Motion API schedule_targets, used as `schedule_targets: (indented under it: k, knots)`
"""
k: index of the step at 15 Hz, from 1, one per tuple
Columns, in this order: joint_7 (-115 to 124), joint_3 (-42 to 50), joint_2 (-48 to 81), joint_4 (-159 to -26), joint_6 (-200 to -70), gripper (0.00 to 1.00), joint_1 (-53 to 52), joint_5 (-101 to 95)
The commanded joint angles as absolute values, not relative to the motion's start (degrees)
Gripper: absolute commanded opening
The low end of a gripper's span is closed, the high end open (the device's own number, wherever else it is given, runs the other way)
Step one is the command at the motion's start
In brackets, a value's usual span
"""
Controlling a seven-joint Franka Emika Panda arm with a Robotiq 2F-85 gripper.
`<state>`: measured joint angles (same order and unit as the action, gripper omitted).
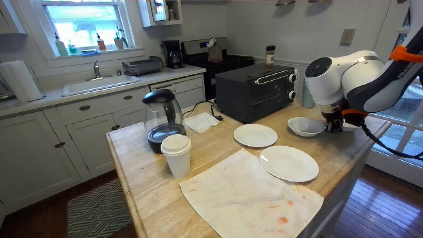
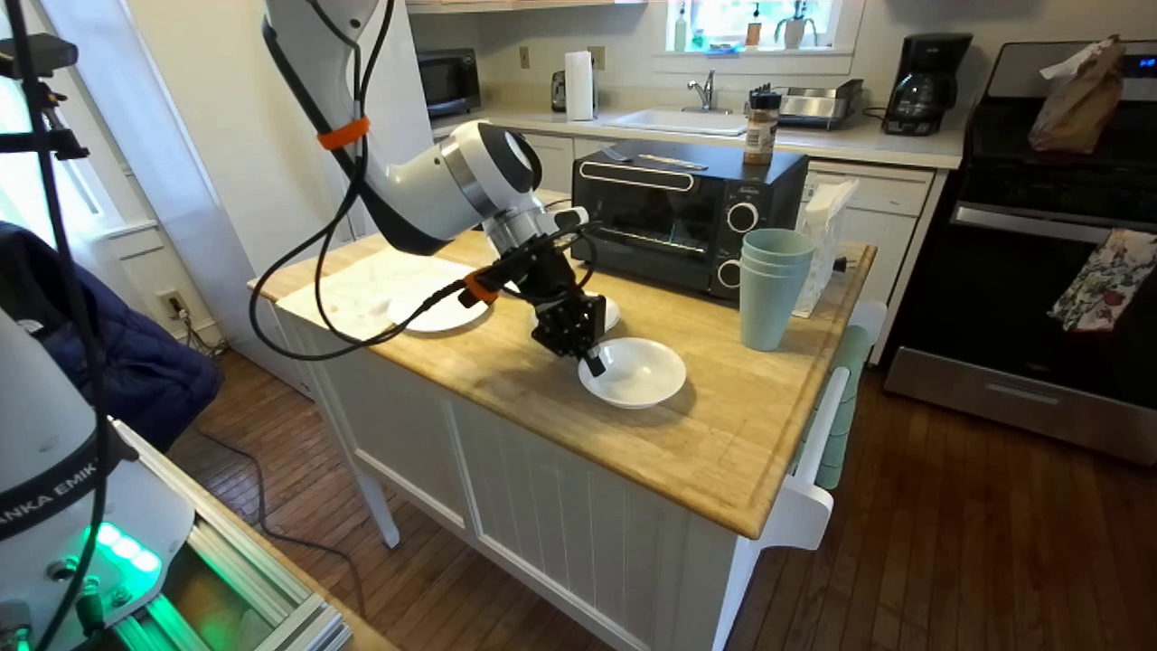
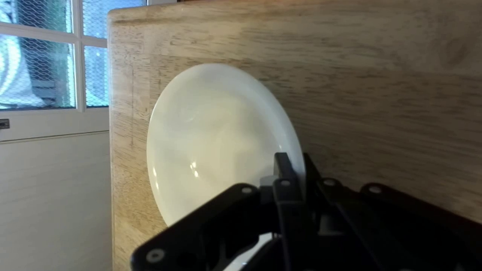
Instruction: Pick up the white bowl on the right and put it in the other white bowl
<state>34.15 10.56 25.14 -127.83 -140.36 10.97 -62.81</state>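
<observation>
Presently we find the gripper [image 3: 298,163] clamped on the rim of a white bowl [image 3: 222,139], one finger inside the wall and one outside. We log this bowl at the wooden tabletop [image 2: 714,452], near its edge; we cannot tell whether its base touches the wood. In an exterior view, the other white bowl [image 1: 305,126] sits upright just beside the gripper. We also note a small plate [image 1: 255,135] and a toaster oven [image 1: 254,94] on the tabletop, plus a larger plate [image 1: 289,163] overlapping a stained cloth [image 1: 248,198].
</observation>
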Motion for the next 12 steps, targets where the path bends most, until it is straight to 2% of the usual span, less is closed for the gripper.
schedule_targets:
  k: [1, 12]
  knots:
    - [35.2, 11.8, 24.9, -127.0, -140.0, 0.02, 9.6, -63.0]
    - [36.8, 12.3, 20.8, -128.3, -138.6, 0.02, 7.5, -64.8]
